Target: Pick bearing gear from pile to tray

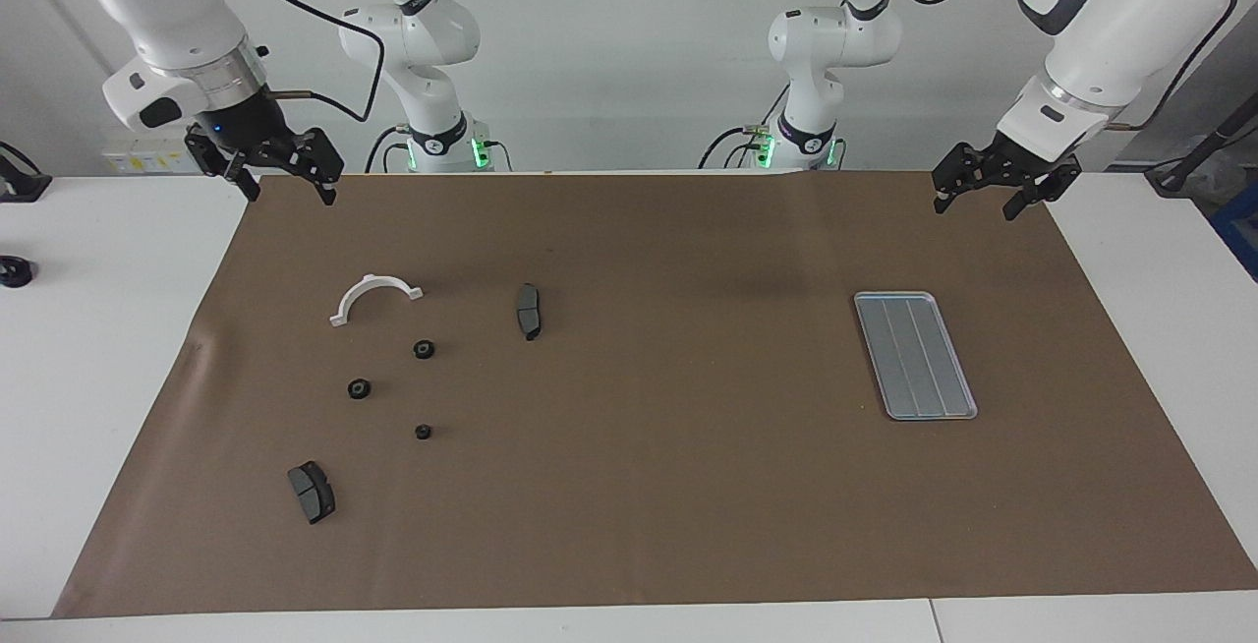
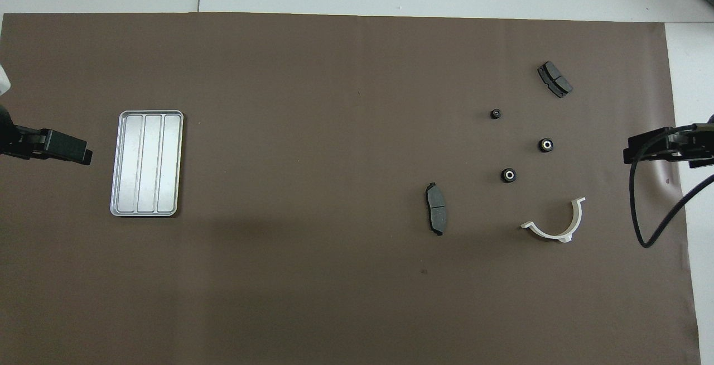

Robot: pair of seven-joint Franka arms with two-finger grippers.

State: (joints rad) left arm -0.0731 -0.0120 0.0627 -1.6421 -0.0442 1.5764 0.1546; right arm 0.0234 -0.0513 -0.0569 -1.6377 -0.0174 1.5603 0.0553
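Observation:
The pile lies on the brown mat toward the right arm's end. It holds three small black round gears [image 1: 424, 349] [image 1: 359, 388] [image 1: 423, 432], a white half-ring bracket [image 1: 373, 297] and two dark grey curved pads [image 1: 529, 311] [image 1: 312, 491]. The gears also show in the overhead view [image 2: 508, 174] [image 2: 545, 144] [image 2: 495, 113]. The silver grooved tray [image 1: 914, 355] lies flat toward the left arm's end and holds nothing. My right gripper [image 1: 290, 193] hangs open and empty over the middle of the mat's edge at its end. My left gripper [image 1: 976, 207] hangs open and empty over the mat's opposite edge, beside the tray.
The brown mat [image 1: 629, 486] covers most of the white table [image 1: 118, 328]. A small black object [image 1: 15, 271] sits on the white table at the right arm's end. A black cable [image 2: 641, 214] loops down from the right arm.

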